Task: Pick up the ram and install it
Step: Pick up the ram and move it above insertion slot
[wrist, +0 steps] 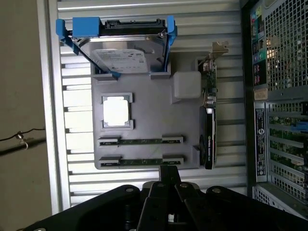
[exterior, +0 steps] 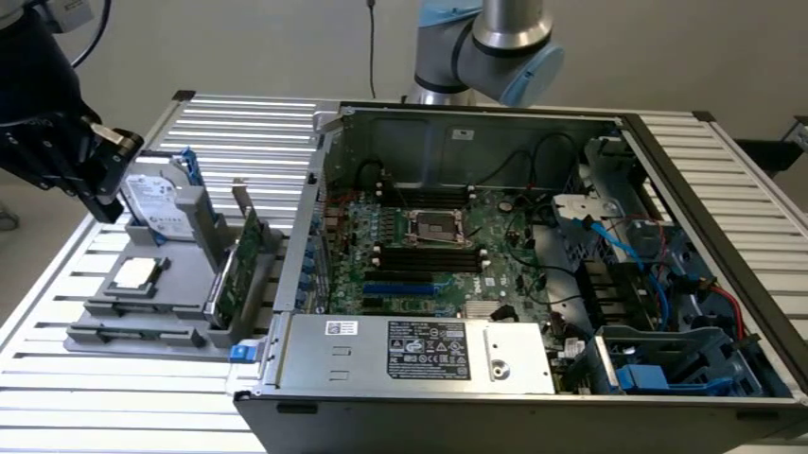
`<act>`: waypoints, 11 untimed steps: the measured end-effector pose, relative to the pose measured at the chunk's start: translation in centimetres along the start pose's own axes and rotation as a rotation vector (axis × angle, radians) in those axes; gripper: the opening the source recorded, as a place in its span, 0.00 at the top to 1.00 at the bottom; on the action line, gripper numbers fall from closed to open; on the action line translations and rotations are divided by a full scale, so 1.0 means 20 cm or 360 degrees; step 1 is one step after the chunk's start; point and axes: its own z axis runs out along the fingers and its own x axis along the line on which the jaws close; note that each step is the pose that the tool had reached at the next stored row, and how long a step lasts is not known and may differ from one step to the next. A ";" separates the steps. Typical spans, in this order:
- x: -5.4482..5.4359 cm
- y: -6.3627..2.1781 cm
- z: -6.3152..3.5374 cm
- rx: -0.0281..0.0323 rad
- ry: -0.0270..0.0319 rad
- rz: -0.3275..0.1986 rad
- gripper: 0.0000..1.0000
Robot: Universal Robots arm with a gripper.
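Two rams sit on the tray, neither lifted: the ram [wrist: 140,160] runs along the tray's edge nearest me, a thin green strip standing edge-up between grey clips [wrist: 109,160], and a twin ram [wrist: 140,140] lies one row further in. So nothing is picked and nothing installed; by my reckoning the whole job is left.

My gripper [wrist: 168,171] hovers over that near edge, black fingers pressed together and holding nothing.

Moving in across the matte grey plastic tray [wrist: 144,103], I see:
- a square cpu [wrist: 116,111] with a dull metal lid
- a white rounded block [wrist: 186,85]
- a glossy-topped drive [wrist: 120,55] in a blue bracket [wrist: 65,31] at the far edge
- a card [wrist: 209,125] standing on edge along one side

Over in the open steel case [exterior: 707,189], the board's [exterior: 505,270] long black slots [exterior: 430,253] look empty. Everything rests on a ribbed aluminium table [exterior: 253,123].
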 end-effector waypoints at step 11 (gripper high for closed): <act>0.01 0.000 0.002 -0.00037 0.00020 -0.0054 0.89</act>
